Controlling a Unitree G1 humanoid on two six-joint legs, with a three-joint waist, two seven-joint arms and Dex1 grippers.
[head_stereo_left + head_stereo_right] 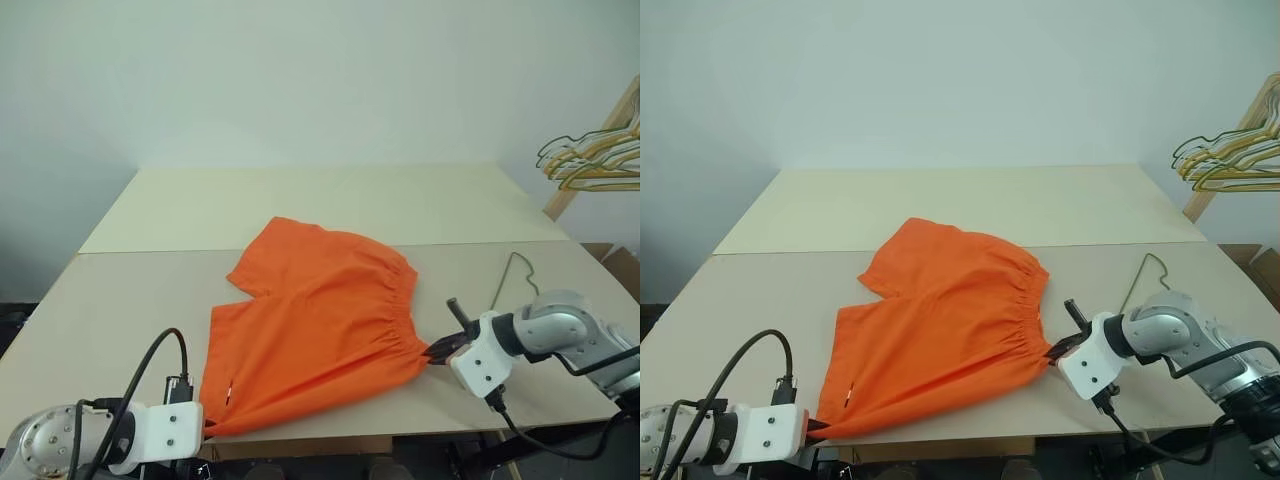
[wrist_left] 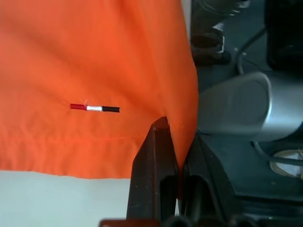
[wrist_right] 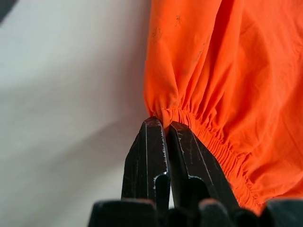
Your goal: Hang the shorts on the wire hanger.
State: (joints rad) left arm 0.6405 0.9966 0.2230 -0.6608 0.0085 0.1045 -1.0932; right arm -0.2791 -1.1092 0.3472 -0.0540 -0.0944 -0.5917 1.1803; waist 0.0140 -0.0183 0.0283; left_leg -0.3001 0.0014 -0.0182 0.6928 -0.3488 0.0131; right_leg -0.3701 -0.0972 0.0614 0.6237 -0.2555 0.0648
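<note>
The bright orange shorts lie spread flat on the table, waistband toward the right. My left gripper is shut on the hem corner of a leg at the table's near edge, seen also in the head views as the left gripper. My right gripper is shut on the near corner of the gathered waistband; in the head view the right gripper sits at the shorts' right corner. The thin wire hanger lies on the table just behind my right arm, partly hidden by it.
The shorts rest on a pale two-part table. A bunch of gold and green wire hangers hangs from a wooden frame at the far right. The table's near edge runs just below the shorts.
</note>
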